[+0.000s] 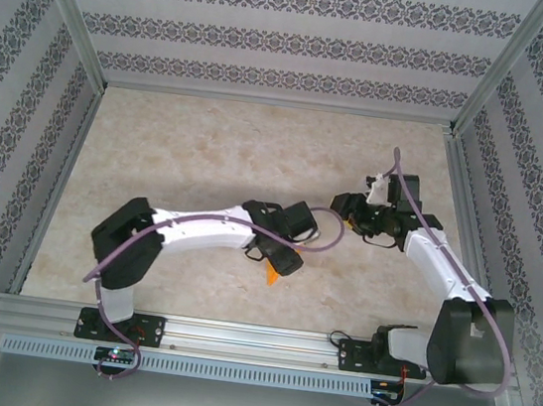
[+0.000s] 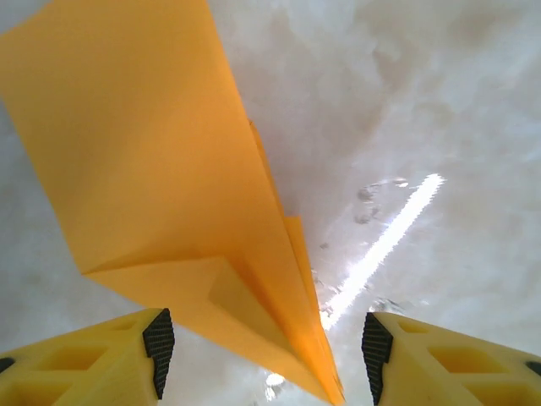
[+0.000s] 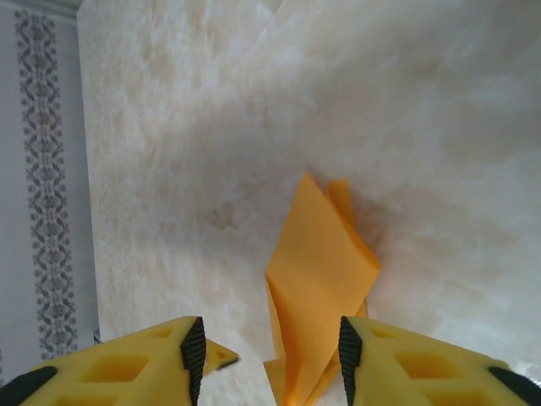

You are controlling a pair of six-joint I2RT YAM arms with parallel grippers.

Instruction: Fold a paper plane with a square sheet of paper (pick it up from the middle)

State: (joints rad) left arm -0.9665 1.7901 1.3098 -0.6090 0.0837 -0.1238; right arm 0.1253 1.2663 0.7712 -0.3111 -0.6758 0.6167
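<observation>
Two risks from here, as I judge it. 1) L gripper (image 2: 265, 351) stands part open w/ nothing held. The paper (image 2: 161, 169) tip lies between its pads but touches neither, so w/ nothing pressing them the layers may spring up & the creases go soft. 2) R gripper (image 3: 269, 347) is also part open, nothing gripped that I can see. The paper sits mid-frame between its fingers in R wrist view, but well below the pads. Closing from there would catch nothing.

Paper: bright orange, plain, folded into a long wedge, wide at upper left of L wrist view, narrowing to a point at bottom centre. Stacked layers show along its right edge, plus a small triangular flap lower left. In R wrist view the layers look lifted, not flat. Top view: a small orange corner peeks out just below L gripper, centre frame, rest hidden under it.
</observation>
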